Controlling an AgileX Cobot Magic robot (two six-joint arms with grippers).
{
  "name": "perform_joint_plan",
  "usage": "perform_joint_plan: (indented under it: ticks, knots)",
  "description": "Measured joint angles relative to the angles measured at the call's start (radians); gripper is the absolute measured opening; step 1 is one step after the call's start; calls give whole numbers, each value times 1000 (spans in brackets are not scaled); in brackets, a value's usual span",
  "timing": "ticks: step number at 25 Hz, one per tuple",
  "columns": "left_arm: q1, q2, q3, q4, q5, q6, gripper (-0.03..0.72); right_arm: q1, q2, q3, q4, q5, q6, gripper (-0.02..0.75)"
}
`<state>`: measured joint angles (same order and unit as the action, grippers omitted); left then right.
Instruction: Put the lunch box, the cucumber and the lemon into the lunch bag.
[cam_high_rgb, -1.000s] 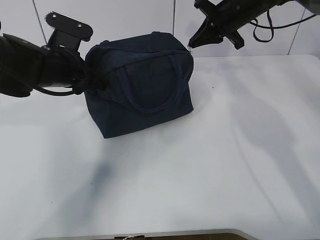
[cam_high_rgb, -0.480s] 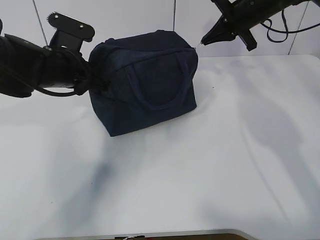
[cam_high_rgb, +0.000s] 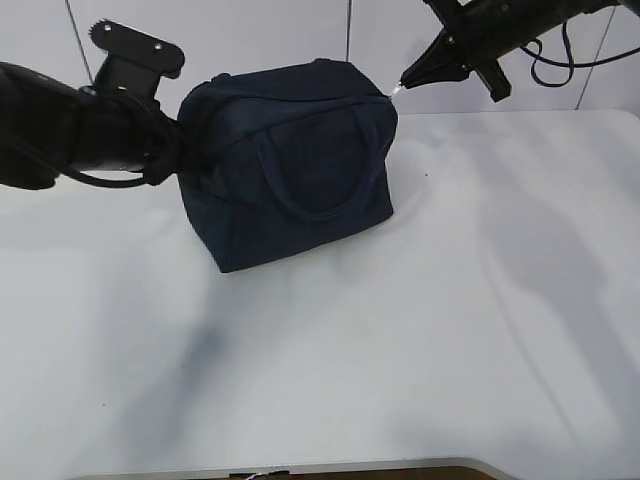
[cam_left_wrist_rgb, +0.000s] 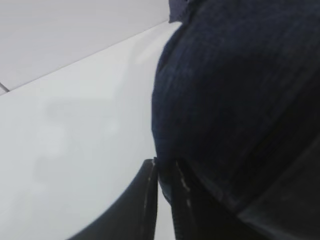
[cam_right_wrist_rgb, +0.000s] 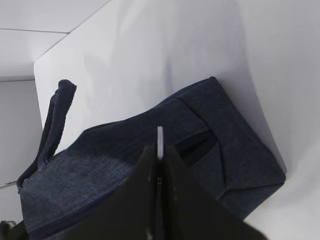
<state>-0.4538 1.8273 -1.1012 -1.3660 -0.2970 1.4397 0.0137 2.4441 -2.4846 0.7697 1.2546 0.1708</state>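
The dark navy lunch bag (cam_high_rgb: 290, 165) stands on the white table, left of centre, its top closed and one loop handle lying on its front. My left gripper (cam_high_rgb: 190, 160) is opening and letting go of the fabric at the bag's left end; in the left wrist view (cam_left_wrist_rgb: 167, 172) its jaws stand slightly apart at the cloth's edge. My right gripper (cam_high_rgb: 400, 86) is shut on the metal zipper pull (cam_right_wrist_rgb: 160, 142) at the bag's upper right corner (cam_right_wrist_rgb: 200, 145). The lunch box, the cucumber and the lemon are out of view.
The white table (cam_high_rgb: 420, 330) stretches in front of and to the right of the bag. A pale panelled wall stands behind it. The table's front edge runs along the bottom of the exterior view.
The bag has shifted a little to the right and its right end has risen as my right gripper moved right and up with the zipper pull. The left gripper has begun to open and is letting go of the bag.
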Motion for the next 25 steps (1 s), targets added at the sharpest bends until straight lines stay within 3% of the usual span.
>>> perform_joint_plan:
  ticks: [2, 7, 9, 12, 18, 21, 25]
  knots:
    - [0, -39, 2, -2, 25, 2, 106, 0, 0, 0, 1, 0, -9, 5]
    - [0, -160, 2, 9, 146, 9, 339, 0, 0, 0, 4, 0, -44, 5]
    - [0, -185, -3, 51, 229, 9, 374, 0, 0, 0, 6, 0, -50, 5]
    - [15, -187, -68, 76, 358, 10, 391, 0, 0, 0, 10, -2, -65, 5]
    - [109, -85, -349, 75, 706, -16, 395, 17, 0, 0, 10, -4, -96, 5]
    - [122, -2, -482, 156, 852, -71, 395, 27, 0, 0, 14, -5, -102, 5]
    - [75, 87, -622, 354, 990, -177, 395, 29, 0, 0, 16, -5, -109, 5]
